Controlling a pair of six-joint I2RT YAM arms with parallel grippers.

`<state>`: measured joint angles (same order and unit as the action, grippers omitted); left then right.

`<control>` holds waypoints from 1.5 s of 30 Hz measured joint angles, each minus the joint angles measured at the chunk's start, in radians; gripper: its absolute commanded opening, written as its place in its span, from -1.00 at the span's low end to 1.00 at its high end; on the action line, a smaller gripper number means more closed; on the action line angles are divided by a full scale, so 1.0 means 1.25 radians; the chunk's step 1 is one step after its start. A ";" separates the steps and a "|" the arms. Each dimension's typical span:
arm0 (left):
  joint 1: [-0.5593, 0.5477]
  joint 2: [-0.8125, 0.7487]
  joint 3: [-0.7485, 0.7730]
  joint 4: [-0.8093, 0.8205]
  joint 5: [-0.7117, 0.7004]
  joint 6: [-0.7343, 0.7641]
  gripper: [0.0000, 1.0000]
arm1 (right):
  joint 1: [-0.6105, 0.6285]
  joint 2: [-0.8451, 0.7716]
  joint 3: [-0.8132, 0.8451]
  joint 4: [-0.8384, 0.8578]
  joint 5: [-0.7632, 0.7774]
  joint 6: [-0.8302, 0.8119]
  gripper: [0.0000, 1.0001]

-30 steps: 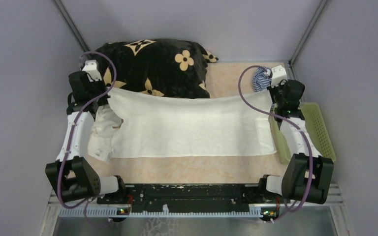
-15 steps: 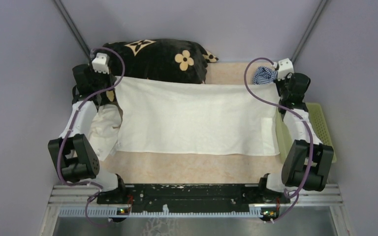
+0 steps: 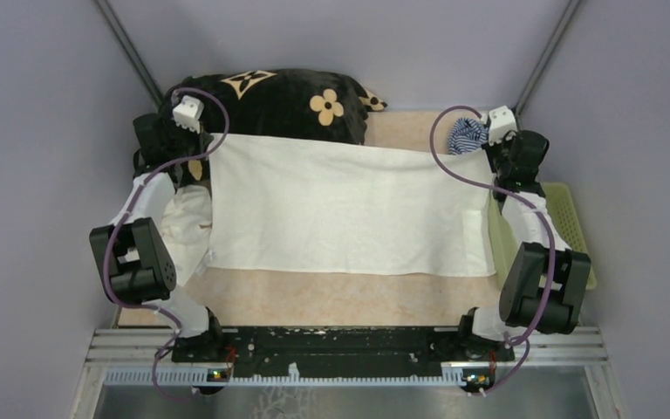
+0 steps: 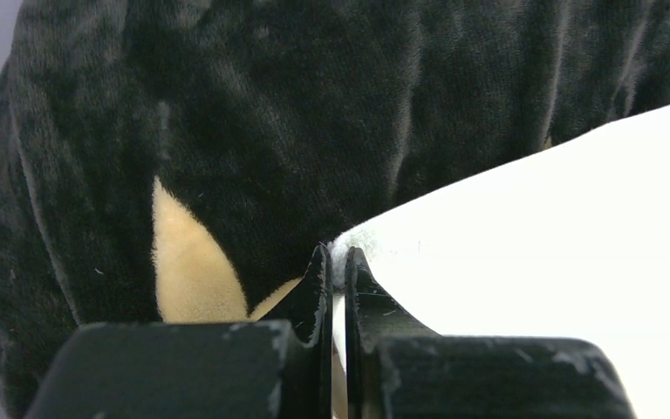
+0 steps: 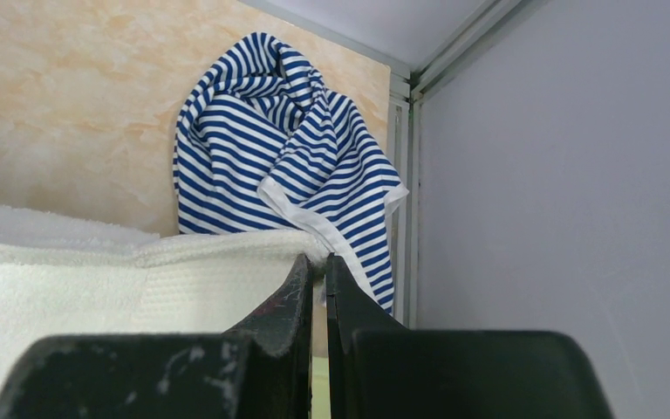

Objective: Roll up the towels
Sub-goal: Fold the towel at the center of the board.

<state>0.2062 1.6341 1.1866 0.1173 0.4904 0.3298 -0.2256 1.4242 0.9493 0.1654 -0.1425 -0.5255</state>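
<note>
A long white towel (image 3: 340,205) is stretched between both arms, its far edge raised and its near edge on the table. My left gripper (image 3: 202,144) is shut on the towel's far left corner (image 4: 358,240), right in front of the pillow. My right gripper (image 3: 487,150) is shut on the far right corner (image 5: 297,244). A second white towel (image 3: 181,223) lies crumpled under the left arm, partly covered by the long one.
A black pillow with tan flowers (image 3: 270,105) lies at the back left, its plush filling the left wrist view (image 4: 227,131). A blue-and-white striped garment (image 3: 464,135) sits in the back right corner (image 5: 279,148). A green basket (image 3: 567,218) stands at the right edge.
Both grippers lifted the towel's far edge up and away from the arms' bases, pulling it taut; its near edge slid back from the table front. The move slowed in the last half second.
</note>
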 measured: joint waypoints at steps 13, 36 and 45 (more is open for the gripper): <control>0.003 -0.124 -0.063 -0.094 0.024 0.131 -1.00 | -0.009 -0.124 -0.129 0.030 -0.013 -0.039 -1.00; 0.002 -0.654 -0.574 -0.015 -0.222 0.000 -1.00 | 0.009 -0.577 -0.437 -0.018 0.044 -0.190 -1.00; 0.002 -0.826 -0.659 -0.034 -0.296 -0.030 -0.81 | 0.030 -0.667 -0.436 -0.211 0.043 -0.309 -1.00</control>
<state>0.2092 0.6022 0.3630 0.0742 0.1200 0.2928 -0.1879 0.5907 0.4038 -0.0982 -0.0887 -0.9123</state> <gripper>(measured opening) 0.037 0.027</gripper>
